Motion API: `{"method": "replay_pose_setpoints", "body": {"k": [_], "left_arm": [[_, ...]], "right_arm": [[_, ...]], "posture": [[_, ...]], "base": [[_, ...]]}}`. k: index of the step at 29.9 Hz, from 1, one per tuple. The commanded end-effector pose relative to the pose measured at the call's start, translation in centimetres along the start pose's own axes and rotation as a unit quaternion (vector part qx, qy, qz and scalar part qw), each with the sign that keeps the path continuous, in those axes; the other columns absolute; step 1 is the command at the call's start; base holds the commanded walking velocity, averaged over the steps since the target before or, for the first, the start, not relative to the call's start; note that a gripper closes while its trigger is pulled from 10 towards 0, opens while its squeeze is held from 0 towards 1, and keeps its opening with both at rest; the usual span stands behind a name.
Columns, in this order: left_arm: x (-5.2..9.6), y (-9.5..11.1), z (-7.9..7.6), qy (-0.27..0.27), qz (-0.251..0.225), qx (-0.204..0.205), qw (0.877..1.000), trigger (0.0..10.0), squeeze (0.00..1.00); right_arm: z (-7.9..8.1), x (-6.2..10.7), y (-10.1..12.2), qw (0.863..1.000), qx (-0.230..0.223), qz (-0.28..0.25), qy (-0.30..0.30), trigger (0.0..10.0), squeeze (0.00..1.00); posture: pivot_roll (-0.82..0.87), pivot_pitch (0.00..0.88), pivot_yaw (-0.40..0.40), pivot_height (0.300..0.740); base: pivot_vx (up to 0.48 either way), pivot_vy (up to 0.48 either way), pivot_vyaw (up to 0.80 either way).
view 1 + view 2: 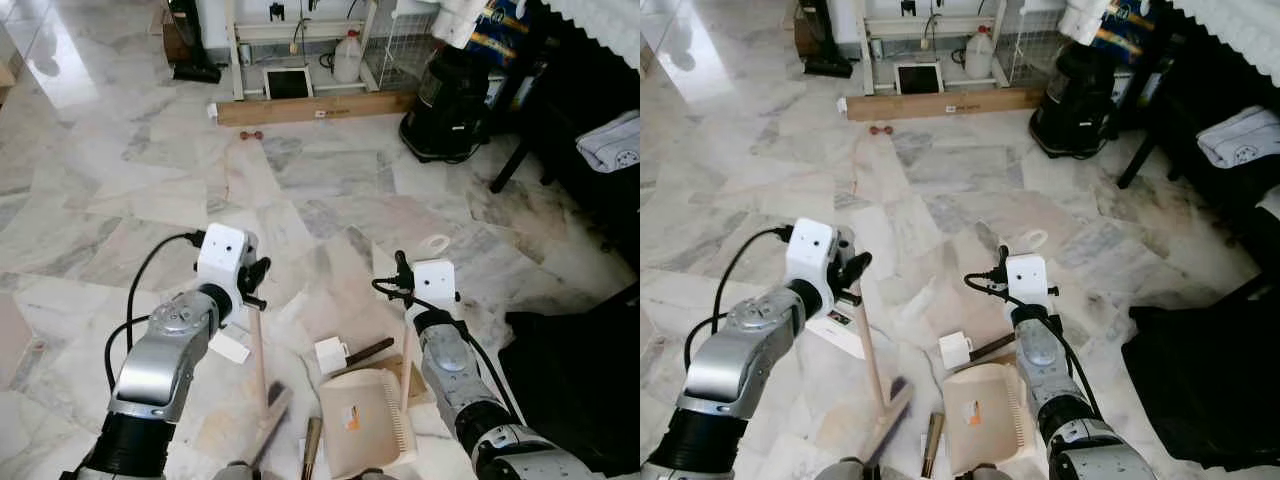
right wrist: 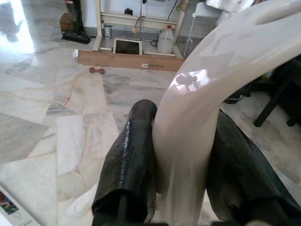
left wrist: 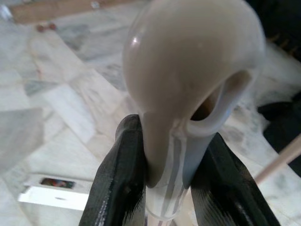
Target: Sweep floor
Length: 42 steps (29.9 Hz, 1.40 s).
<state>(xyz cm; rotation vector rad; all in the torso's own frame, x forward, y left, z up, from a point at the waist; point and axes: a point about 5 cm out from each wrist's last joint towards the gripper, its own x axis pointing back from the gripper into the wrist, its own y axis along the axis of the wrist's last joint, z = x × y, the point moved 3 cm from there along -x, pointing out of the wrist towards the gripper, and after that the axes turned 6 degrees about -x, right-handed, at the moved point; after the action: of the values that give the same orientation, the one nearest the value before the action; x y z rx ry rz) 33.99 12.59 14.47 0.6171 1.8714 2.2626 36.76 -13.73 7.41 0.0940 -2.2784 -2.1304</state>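
We held the broom (image 1: 258, 360) in our left gripper (image 3: 162, 186), whose two black fingers (image 3: 115, 179) were clamped on the pale rounded top of its handle. The stick ran down and toward us to the brush head (image 1: 268, 420), which rested on the marble floor (image 1: 120, 180) near our feet. Our right gripper (image 2: 181, 188) was closed on the cream handle of the dustpan (image 1: 365, 420), its fingers (image 2: 129, 174) pressing that handle from both sides. The dustpan sat on the floor just right of the brush head. Between and around the two lay litter: a small white box (image 1: 331, 354), a dark stick (image 1: 368, 351) beside it, a flat white packet (image 1: 229, 346) on the left, and a brown tube (image 1: 311, 445) near us. Far ahead, a long cardboard box (image 1: 315, 107) lay across the floor, with a black vacuum cleaner (image 1: 450, 105) at its right end.
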Motion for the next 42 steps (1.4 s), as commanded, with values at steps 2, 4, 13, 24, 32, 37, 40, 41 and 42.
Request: {"method": "replay_pose_setpoints", "body": {"k": [2,4,13,24,32,37,40,41,42], "left_arm": [[-0.4,-0.1,-1.0,-0.032,0.012,0.018,0.999,10.0,0.00],[-0.5,0.2,-1.2,-0.042,0.017,0.027,0.999,10.0,0.00],[-0.3,0.4,-2.4,-0.076,0.033,0.041,0.996,10.0,0.00],[-0.7,1.4,-1.5,-0.033,0.017,0.023,0.999,10.0,0.00],[-0.1,2.6,1.9,0.075,-0.033,-0.042,0.996,10.0,0.00],[1.0,4.0,2.7,0.121,-0.106,-0.069,0.985,10.0,0.00],[1.6,3.2,3.8,0.164,-0.123,-0.071,0.976,10.0,0.00],[1.8,2.7,4.2,0.182,-0.126,-0.072,0.972,10.0,0.00],[1.9,2.5,4.4,0.193,-0.127,-0.073,0.970,10.0,0.00]], "right_arm": [[0.4,0.8,-1.7,0.999,-0.009,0.035,0.006,10.0,0.00],[0.4,0.8,-1.6,0.999,-0.010,0.034,0.006,10.0,0.00],[0.4,0.5,-1.2,0.999,-0.018,0.030,0.008,10.0,0.00],[0.8,0.8,-1.7,0.999,-0.023,0.039,0.027,10.0,0.00],[0.4,1.0,-2.0,0.998,-0.017,0.045,0.033,10.0,0.00],[-0.5,0.8,-1.4,0.999,-0.019,0.028,0.011,10.0,0.00],[-0.6,0.7,-1.1,1.000,-0.020,0.020,0.010,10.0,0.00],[-0.7,0.7,-1.0,1.000,-0.021,0.018,0.010,10.0,0.00],[-0.7,0.7,-1.0,1.000,-0.021,0.017,0.009,10.0,0.00]], "posture": [[0.15,0.157,-0.070,0.740],[0.15,0.157,-0.070,0.740],[0.15,0.152,-0.069,0.740],[0.14,0.141,-0.070,0.740],[0.14,0.129,-0.067,0.740],[0.14,0.114,-0.063,0.740],[0.14,0.102,-0.060,0.740],[0.14,0.097,-0.059,0.740],[0.13,0.093,-0.059,0.740]], "base": [[0.000,0.000,0.00],[0.000,0.000,0.00],[0.000,0.000,0.00],[0.000,0.000,0.00],[0.000,0.000,0.00],[0.000,0.000,0.00],[0.000,0.000,0.00],[0.000,0.000,0.00],[0.000,0.000,0.00]]}}
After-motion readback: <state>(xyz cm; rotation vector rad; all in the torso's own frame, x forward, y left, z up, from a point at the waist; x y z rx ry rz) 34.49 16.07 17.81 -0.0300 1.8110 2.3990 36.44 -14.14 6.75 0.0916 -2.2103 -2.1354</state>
